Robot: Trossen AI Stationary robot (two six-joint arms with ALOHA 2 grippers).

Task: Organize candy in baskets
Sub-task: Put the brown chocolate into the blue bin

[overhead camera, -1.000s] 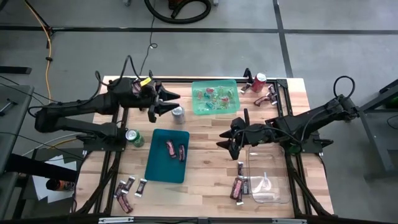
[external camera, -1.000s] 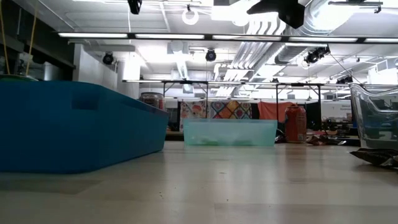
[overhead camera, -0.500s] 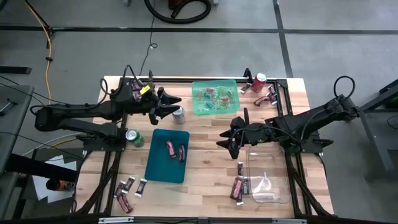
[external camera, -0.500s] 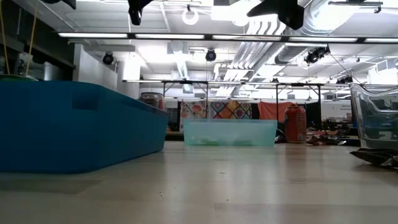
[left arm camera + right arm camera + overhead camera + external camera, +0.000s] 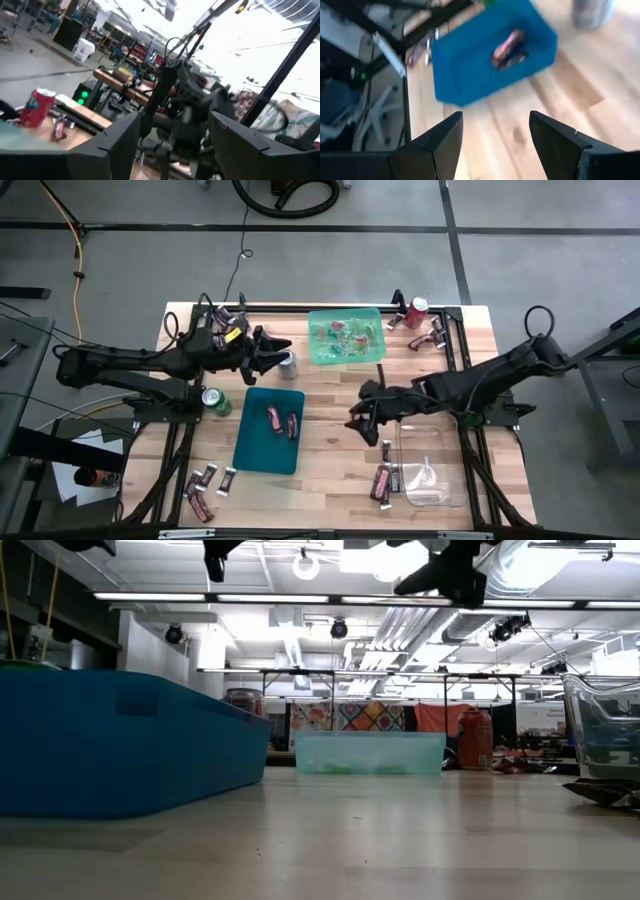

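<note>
the wooden table (image 5: 330, 385) carries three baskets: a light green basket (image 5: 345, 335) at the far middle with small green and red candy pieces (image 5: 343, 333) in it, a dark teal basket (image 5: 269, 429) near the centre holding two pinkish-red bars (image 5: 281, 421), and a clear basket (image 5: 431, 465) at the near right. dark mini bars (image 5: 384, 476) lie just beside the clear basket, and more loose bars (image 5: 207, 485) lie at the near left corner. the left gripper (image 5: 272, 352), fingers spread, hangs high above a silver can (image 5: 288, 362). the right gripper (image 5: 359, 418), also spread, hangs between the teal and clear baskets. a green can (image 5: 213, 399) stands left of the teal basket, a red can (image 5: 414, 311) at the far right.
</note>
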